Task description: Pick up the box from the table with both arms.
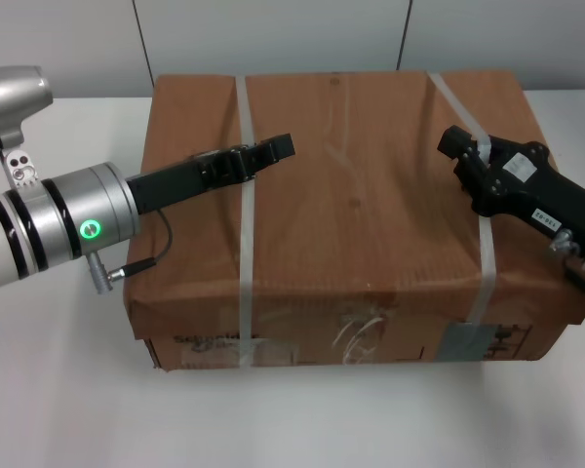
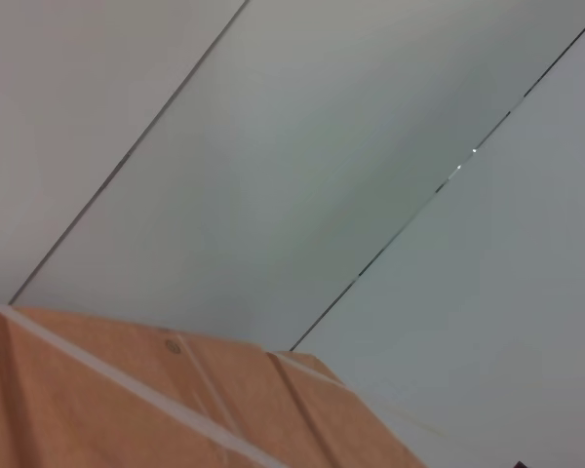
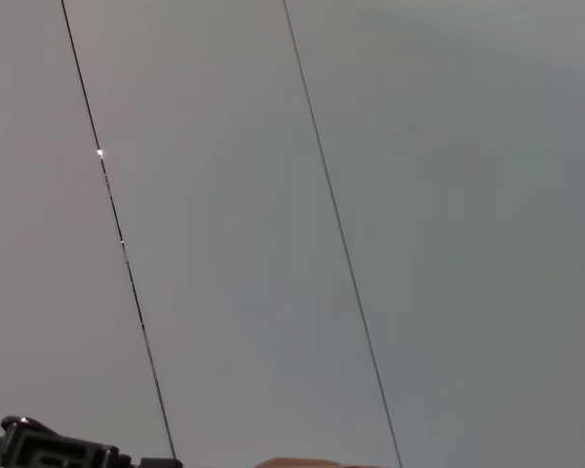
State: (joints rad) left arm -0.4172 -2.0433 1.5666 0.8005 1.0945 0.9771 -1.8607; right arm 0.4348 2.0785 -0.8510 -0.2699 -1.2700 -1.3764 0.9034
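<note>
Box (image 1: 361, 214): matt brown cardboard, creased and dented on top; two smooth white plastic straps (image 1: 246, 224); glossy clear tape across its front face. Desk (image 1: 58, 400) beneath the box: smooth white. Left arm (image 1: 68, 219) beside the box: brushed silver metal; pincers: matt black plastic.

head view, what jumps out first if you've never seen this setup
The big brown box fills the middle of the white table, bound by two white straps. The left gripper lies over its top by the left strap, and the right gripper sits at the right strap.
</note>
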